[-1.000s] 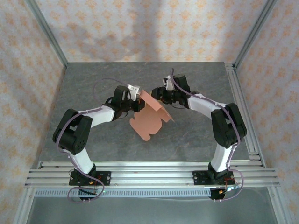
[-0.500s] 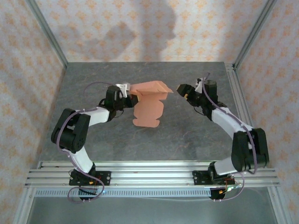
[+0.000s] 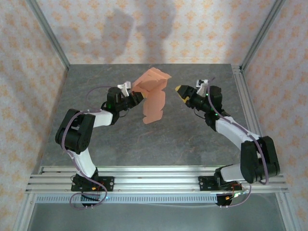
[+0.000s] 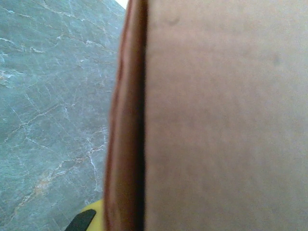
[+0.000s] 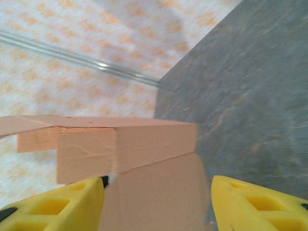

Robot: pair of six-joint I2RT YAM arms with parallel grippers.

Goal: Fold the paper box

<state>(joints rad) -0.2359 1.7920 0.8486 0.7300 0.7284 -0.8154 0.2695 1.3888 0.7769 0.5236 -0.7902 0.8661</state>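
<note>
Left gripper pinches the paper box by one edge, lifted clear of the table and only partly folded. Right gripper gapes wide nearby, not touching it. Held by one edge, the thin card may swing or slip — a misjudged grab could crumple a flap.

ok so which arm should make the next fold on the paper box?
Right, most likely. The right gripper is open and free, apart from the paper box and aimed at its folded flap. The left gripper is shut on the box, holding it up.
</note>
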